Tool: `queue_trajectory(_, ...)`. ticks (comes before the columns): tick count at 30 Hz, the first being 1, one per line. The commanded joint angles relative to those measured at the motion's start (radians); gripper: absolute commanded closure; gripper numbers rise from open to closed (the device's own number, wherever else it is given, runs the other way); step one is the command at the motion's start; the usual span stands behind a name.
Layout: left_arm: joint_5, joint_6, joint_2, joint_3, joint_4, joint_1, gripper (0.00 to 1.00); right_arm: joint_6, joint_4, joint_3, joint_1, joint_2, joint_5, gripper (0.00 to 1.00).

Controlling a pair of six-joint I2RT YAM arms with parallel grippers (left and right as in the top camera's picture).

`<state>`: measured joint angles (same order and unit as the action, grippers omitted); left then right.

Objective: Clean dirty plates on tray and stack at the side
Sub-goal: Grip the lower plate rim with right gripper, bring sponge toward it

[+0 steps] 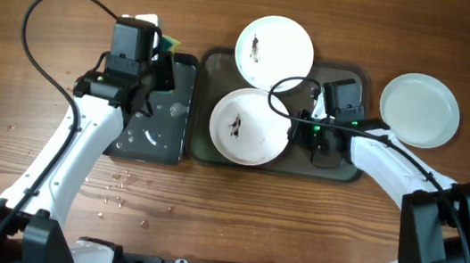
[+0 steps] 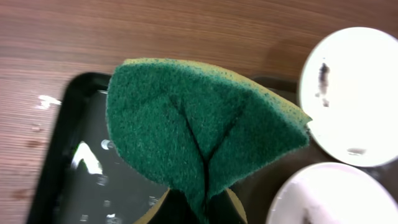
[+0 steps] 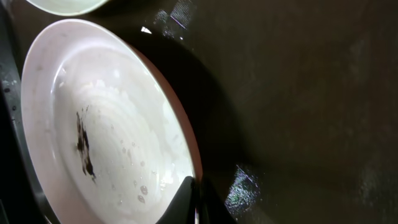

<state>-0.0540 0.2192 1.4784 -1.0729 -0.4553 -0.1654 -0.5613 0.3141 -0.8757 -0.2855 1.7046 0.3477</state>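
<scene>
The dark-grey tray (image 1: pixel 221 69) lies mid-table. A white plate (image 1: pixel 249 126) with a dark smudge sits on it. My right gripper (image 1: pixel 294 130) is shut on this plate's right rim; the right wrist view shows the jaws (image 3: pixel 194 200) pinching the wet plate's edge (image 3: pixel 106 124) over the tray floor (image 3: pixel 298 93). A second smudged plate (image 1: pixel 274 51) lies across the tray's far rim. A third, clean-looking plate (image 1: pixel 419 110) rests on the table to the right. My left gripper (image 1: pixel 161 58) is shut on a green and yellow sponge (image 2: pixel 199 124), held above the small black tray.
A smaller black tray (image 1: pixel 161 113) with water drops and white streaks lies left of the grey tray; it also shows in the left wrist view (image 2: pixel 74 162). Water drops dot the wood (image 1: pixel 121 180) in front of it. Both smudged plates show in the left wrist view (image 2: pixel 354 93) (image 2: pixel 336 196).
</scene>
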Motion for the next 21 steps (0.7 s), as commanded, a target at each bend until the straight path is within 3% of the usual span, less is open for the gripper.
queue_trajectory(1, -0.056, -0.06, 0.019, -0.055, -0.04, -0.003, 0.96, -0.018, -0.019, -0.023, -0.003, 0.0, 0.02, 0.96)
queue_trajectory(4, -0.043, -0.059, 0.057, -0.122, -0.123, -0.003, 0.96, -0.018, -0.022, -0.023, -0.003, 0.0, 0.02, 0.96)
queue_trajectory(8, 0.103, -0.055, 0.116, -0.196, -0.202, -0.003, 0.96, -0.017, -0.022, -0.023, -0.003, 0.0, 0.02, 0.96)
queue_trajectory(14, 0.266, 0.082, 0.13, -0.197, -0.184, -0.022, 0.96, -0.016, -0.019, -0.019, -0.003, 0.0, 0.02, 0.96)
queue_trajectory(21, 0.33, 0.085, 0.144, -0.197, -0.142, -0.117, 0.96, -0.017, -0.03, -0.019, -0.019, 0.0, 0.008, 0.96)
